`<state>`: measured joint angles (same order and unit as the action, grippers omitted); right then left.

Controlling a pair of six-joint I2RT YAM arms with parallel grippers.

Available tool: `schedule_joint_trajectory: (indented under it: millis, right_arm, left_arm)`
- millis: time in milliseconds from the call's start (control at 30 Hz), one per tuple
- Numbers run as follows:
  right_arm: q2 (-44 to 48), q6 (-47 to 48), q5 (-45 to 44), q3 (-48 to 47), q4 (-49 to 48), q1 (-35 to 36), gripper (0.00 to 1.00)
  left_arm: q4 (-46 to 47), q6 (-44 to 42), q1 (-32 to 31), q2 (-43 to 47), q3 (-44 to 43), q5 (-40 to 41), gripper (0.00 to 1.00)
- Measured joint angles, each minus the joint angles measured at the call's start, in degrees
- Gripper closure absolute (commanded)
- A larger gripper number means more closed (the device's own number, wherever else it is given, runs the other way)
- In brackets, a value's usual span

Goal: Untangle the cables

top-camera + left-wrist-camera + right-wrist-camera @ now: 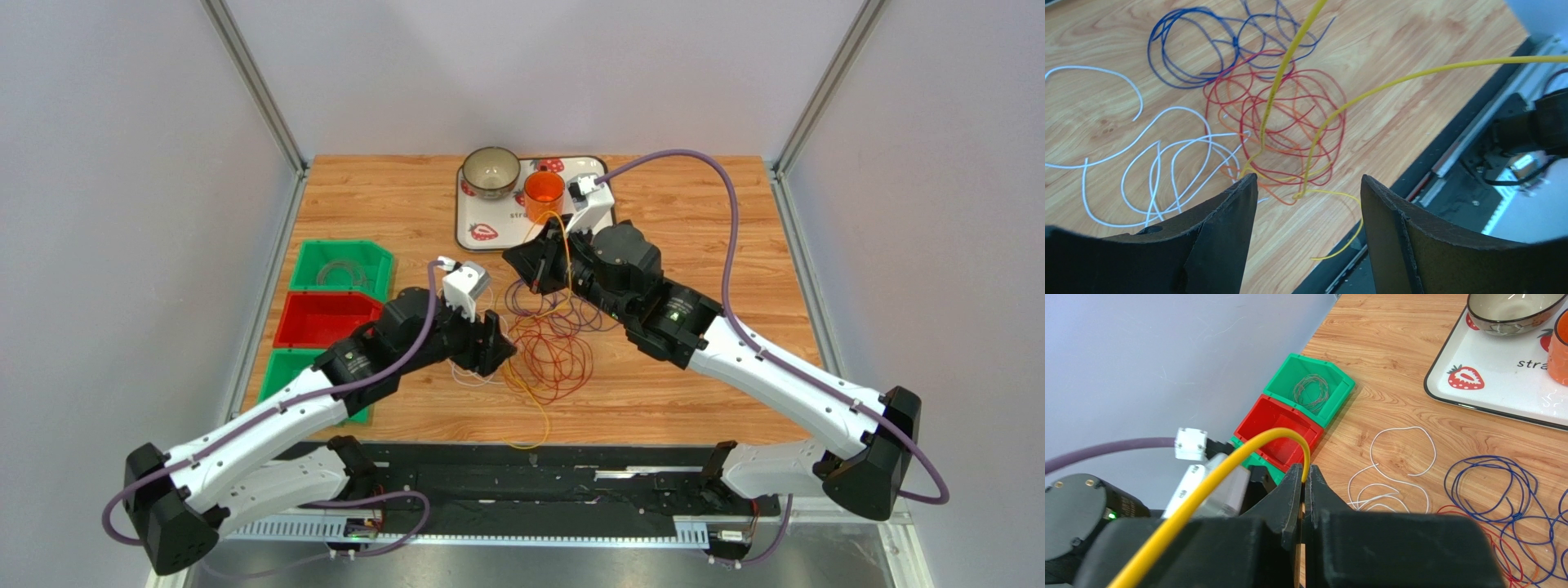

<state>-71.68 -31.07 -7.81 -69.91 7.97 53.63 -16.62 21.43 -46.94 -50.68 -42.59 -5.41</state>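
Note:
A tangle of thin red and orange cables [555, 347] lies mid-table, with blue loops [1211, 43] and white loops [1161, 165] beside it. A yellow cable [536, 398] rises out of the tangle. My right gripper [536, 263] hangs above the tangle's far side. In the right wrist view it [1304, 471] is shut on the yellow cable [1247, 447], which arcs up over the fingers. My left gripper [497, 349] is above the tangle's left edge. In the left wrist view it [1308, 184] is open and empty, and the yellow cable [1281, 73] hangs slack above the red loops [1284, 122].
A strawberry-print tray [485, 227] at the back holds a bowl [491, 172] and an orange cup [543, 190]. A green bin [341, 266] with a grey coil, a red bin [325, 319] and another green bin [288, 368] line the left edge. The yellow cable's tail hangs over the black front rail [1475, 141].

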Motion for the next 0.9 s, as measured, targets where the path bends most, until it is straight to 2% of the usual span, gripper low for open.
schedule_joint_trajectory:
  millis: [233,333,533,567,633,667,700,900]
  right_arm:
    - [0.00,-0.59,0.46,0.00,0.04,-0.57,1.00]
    - [0.00,-0.68,0.70,0.00,0.07,-0.72,1.00]
    - [0.00,-0.87,1.11,0.00,0.15,-0.96,1.00]
    - [0.00,-0.90,1.20,0.00,0.13,-1.01,1.00]
    - [0.00,-1.07,1.40,0.00,0.15,-1.14,1.00]
    - [0.00,-1.09,1.49,0.00,0.15,-1.22,1.00]
    - [0.02,-1.11,1.51,0.00,0.15,-1.36,1.00]
    - [0.72,-1.27,1.75,0.02,0.61,-2.14,1.00]
  left_arm:
    - [0.35,-1.33,-2.60,-6.29,0.00,8.00,0.28]
    - [1.36,-1.68,-2.84,-7.54,-0.04,10.49,0.32]
    - [3.50,-2.75,-2.97,-9.57,-0.22,11.93,0.52]
    - [3.96,-2.82,-2.97,-10.05,-0.33,11.93,0.62]
    - [4.44,-2.82,-2.97,-11.13,-0.76,11.93,0.76]
    - [4.74,-3.15,-2.97,-11.80,-1.11,11.96,0.95]
    - [5.16,-3.17,-2.97,-12.31,-1.31,11.91,1.00]
    - [4.76,-3.63,-3.17,-12.55,-2.84,11.91,1.00]
